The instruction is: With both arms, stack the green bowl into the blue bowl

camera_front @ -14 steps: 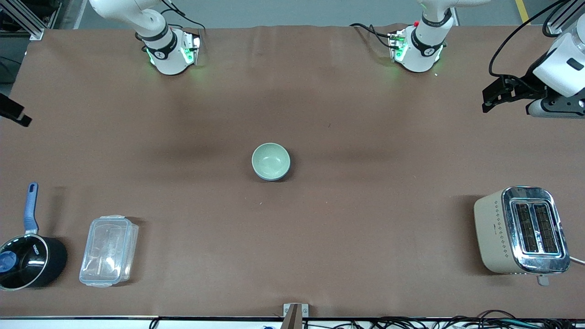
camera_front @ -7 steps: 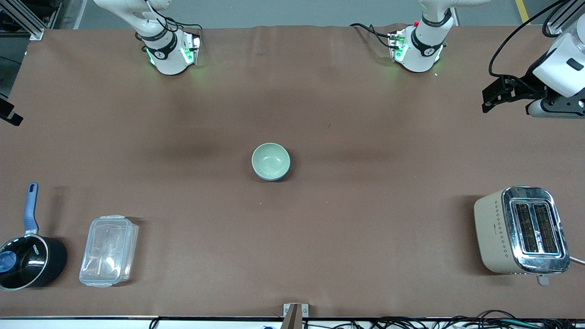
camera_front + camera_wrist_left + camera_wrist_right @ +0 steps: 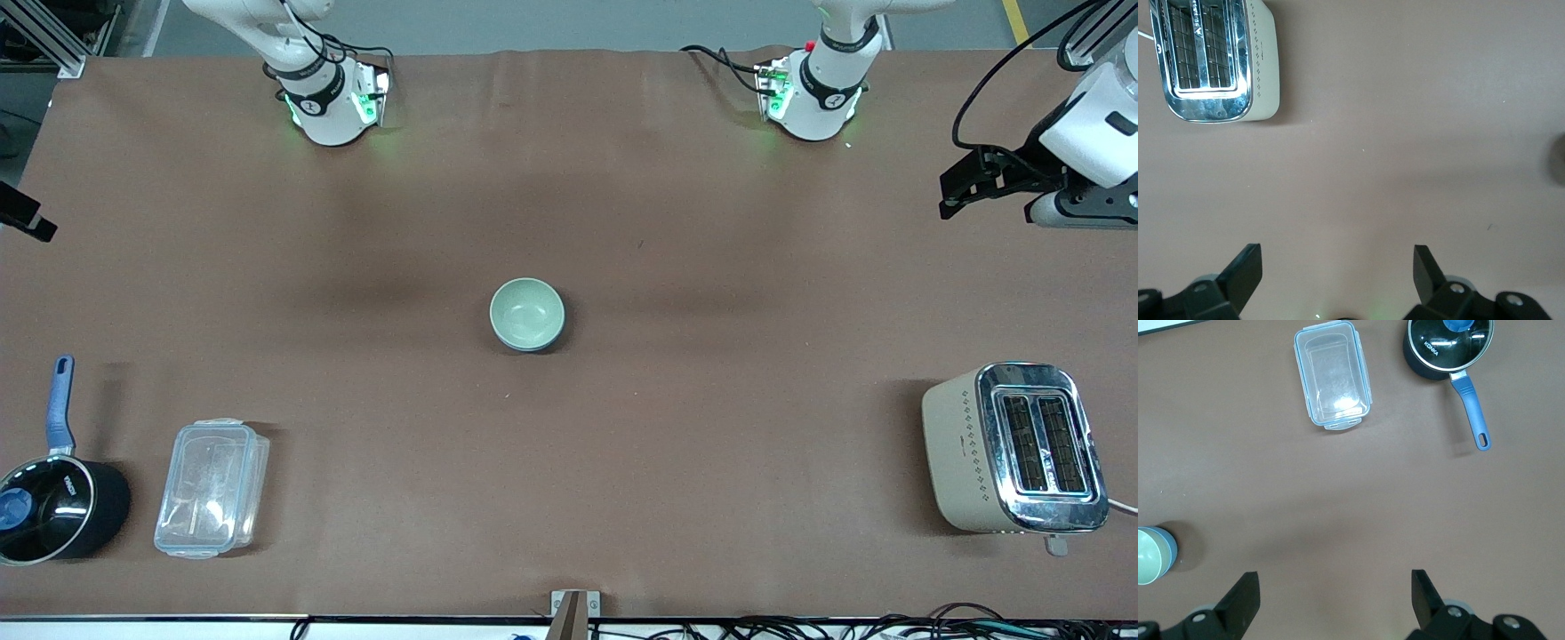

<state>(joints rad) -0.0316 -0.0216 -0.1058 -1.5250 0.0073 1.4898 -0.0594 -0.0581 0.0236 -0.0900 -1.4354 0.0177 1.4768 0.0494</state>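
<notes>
The pale green bowl (image 3: 526, 311) sits nested inside the blue bowl (image 3: 536, 348) at the middle of the table; only a thin blue rim shows around it. The right wrist view shows the green bowl (image 3: 1146, 555) in the blue bowl (image 3: 1169, 550) at the frame's edge. My left gripper (image 3: 956, 188) is open and empty, up over the left arm's end of the table; in its wrist view it (image 3: 1338, 257) has bare table between the fingers. My right gripper (image 3: 1335, 580) is open and empty over the right arm's end, partly in the front view (image 3: 27, 218).
A cream and chrome toaster (image 3: 1013, 446) stands at the left arm's end near the front camera. A clear lidded plastic box (image 3: 212, 487) and a black saucepan with blue handle (image 3: 55, 502) stand at the right arm's end near the front camera.
The right gripper has shifted slightly at the table's edge. The left gripper has barely moved. The bowls have not moved.
</notes>
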